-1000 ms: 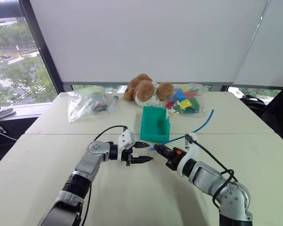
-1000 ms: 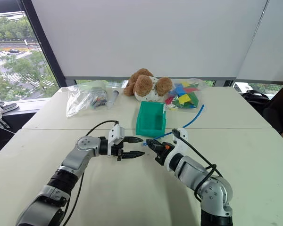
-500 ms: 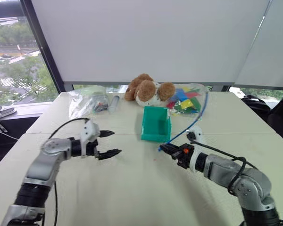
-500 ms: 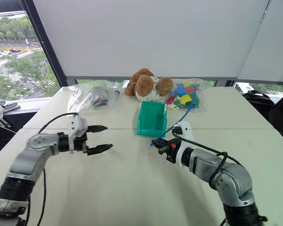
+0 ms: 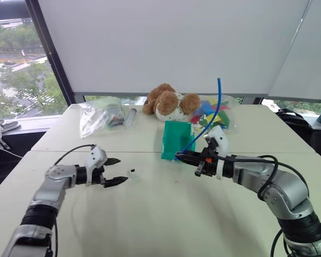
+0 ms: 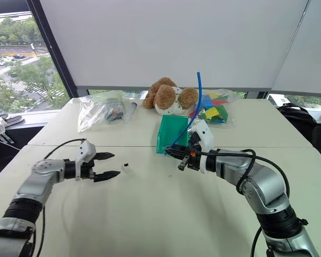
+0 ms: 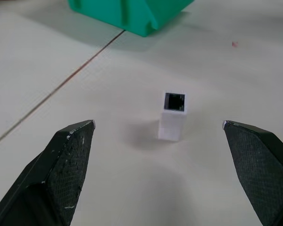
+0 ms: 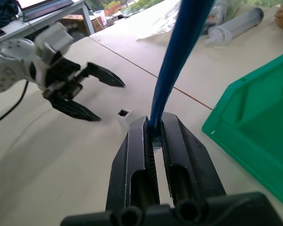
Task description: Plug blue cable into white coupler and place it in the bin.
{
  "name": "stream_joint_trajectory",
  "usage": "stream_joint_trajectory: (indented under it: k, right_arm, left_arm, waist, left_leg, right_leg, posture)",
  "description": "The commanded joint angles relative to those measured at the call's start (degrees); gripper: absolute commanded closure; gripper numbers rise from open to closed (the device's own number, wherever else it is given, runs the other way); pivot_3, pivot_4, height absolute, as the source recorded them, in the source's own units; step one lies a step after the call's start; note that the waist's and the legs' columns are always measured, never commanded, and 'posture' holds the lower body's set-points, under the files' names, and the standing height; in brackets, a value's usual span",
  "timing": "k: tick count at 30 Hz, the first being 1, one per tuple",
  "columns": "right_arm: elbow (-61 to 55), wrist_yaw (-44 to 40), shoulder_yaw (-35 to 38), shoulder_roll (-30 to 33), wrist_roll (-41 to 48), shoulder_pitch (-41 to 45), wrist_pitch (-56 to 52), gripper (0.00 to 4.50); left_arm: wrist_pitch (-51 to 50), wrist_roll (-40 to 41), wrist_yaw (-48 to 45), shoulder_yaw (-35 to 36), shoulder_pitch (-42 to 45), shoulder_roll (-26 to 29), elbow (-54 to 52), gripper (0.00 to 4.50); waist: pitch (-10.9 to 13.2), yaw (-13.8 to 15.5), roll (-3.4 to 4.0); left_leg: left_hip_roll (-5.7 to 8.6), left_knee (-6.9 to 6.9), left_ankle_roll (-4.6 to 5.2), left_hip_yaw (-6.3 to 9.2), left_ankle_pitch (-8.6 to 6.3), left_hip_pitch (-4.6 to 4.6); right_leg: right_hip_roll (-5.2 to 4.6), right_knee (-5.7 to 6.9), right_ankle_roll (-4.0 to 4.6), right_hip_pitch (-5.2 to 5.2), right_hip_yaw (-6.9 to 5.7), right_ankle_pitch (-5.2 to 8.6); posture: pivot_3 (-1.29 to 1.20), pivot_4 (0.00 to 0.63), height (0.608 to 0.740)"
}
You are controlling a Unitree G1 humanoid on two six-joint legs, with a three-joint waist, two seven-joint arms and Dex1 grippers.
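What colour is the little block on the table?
White, with a dark face; the white coupler shows best in the left wrist view.

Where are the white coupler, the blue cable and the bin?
white coupler (image 7: 172, 121), left wrist view, its white side.
blue cable (image 5: 218, 101), left eye view, its raised upper stretch.
bin (image 5: 174, 140), left eye view, its outer wall.
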State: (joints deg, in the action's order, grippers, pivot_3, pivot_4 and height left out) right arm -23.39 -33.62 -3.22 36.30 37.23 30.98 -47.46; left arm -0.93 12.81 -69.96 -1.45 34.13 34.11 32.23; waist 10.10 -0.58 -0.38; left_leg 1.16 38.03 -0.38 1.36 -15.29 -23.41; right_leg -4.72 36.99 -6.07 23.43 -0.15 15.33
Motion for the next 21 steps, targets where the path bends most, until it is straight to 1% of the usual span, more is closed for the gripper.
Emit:
stream_joint_trajectory:
  k: [1, 6, 14, 17, 21]
  right_arm:
    - [-2.78, 0.19, 1.73, -0.5, 0.02, -0.17, 0.61, 4.5]
    - [-4.25, 1.37, 2.59, -0.82, 0.36, -1.23, 0.03, 4.5]
    - [-5.19, 2.21, 2.96, -1.09, 0.24, -1.8, -0.39, 4.5]
    - [-5.32, 2.43, 2.94, -1.17, -0.07, -1.9, -0.31, 4.5]
    - [-5.43, 2.53, 3.05, -0.95, -0.21, -2.15, -0.35, 4.5]
  left_arm:
    - [4.15, -1.64, -0.58, -0.81, 2.13, -1.28, 3.61, 0.03]
    - [8.45, -3.43, 0.4, -1.35, 4.98, -4.14, 10.61, 0.03]
    - [13.7, -5.4, 0.63, -1.66, 7.65, -5.99, 18.64, 0.03]
    - [15.56, -6.17, 0.1, -2.13, 7.76, -6.64, 20.42, 0.87]
    - [16.35, -5.78, -0.93, -1.88, 7.8, -7.98, 20.64, 2.9]
  waist:
    - [0.0, -0.14, 0.0]
    - [0.0, -0.07, 0.0]
    - [0.0, -0.05, -0.01]
    - [0.0, -0.05, -0.01]
    - [0.0, 0.06, -0.01]
  left_leg:
    - [-0.01, 0.0, 0.0, 0.0, 0.0, 0.01]
    - [-0.02, 0.0, 0.0, 0.0, 0.0, 0.01]
    - [-0.01, 0.0, 0.0, 0.0, 0.0, 0.01]
    - [-0.01, 0.0, 0.0, 0.0, 0.0, 0.01]
    - [-0.01, 0.01, 0.0, 0.0, 0.0, 0.01]
  right_leg:
    - [0.0, 0.01, 0.0, 0.0, 0.0, 0.0]
    - [0.02, 0.05, 0.0, 0.03, 0.0, 0.0]
    - [0.02, 0.05, 0.0, 0.02, -0.01, 0.0]
    - [0.02, 0.06, 0.0, 0.02, -0.01, 0.0]
    - [0.02, 0.06, 0.0, 0.01, -0.01, 0.0]
  posture:
    - [0.0, 0.15, 0.74]
    - [0.0, 0.15, 0.74]
    - [0.0, 0.15, 0.74]
    - [0.0, 0.15, 0.74]
    - [0.0, 0.15, 0.74]
